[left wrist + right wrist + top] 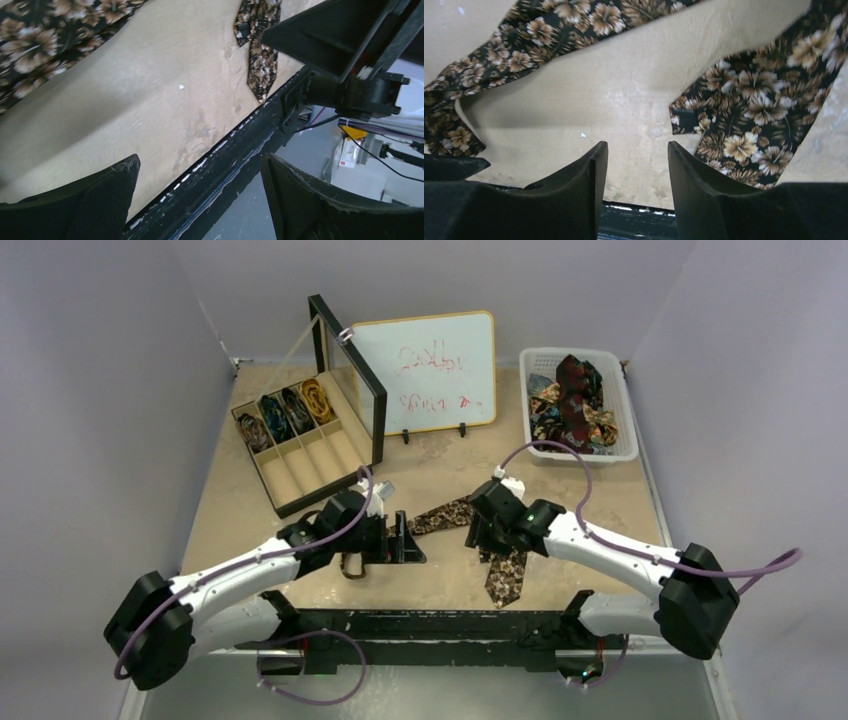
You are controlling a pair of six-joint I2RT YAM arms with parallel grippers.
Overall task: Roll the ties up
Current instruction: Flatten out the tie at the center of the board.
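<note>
One of the ties, brown with gold flowers (447, 514), lies loose on the table between the arms, its wide end (506, 578) near the front edge. My left gripper (404, 541) stands open beside the strip, with only table and the front rail between its fingers (100, 200). The tie's cloth (40, 40) shows at the upper left of the left wrist view. My right gripper (482, 535) hovers over the tie, open and holding nothing. In the right wrist view the wide end (754, 115) lies right of that gripper (638, 150) and the narrow strip (524, 45) runs up left.
An open black box (300, 430) at the back left holds several rolled ties (290, 408). A white basket (623, 410) at the back right holds more loose ties (572, 400). A small whiteboard (430, 370) stands between them. The black front rail (240, 150) runs along the near edge.
</note>
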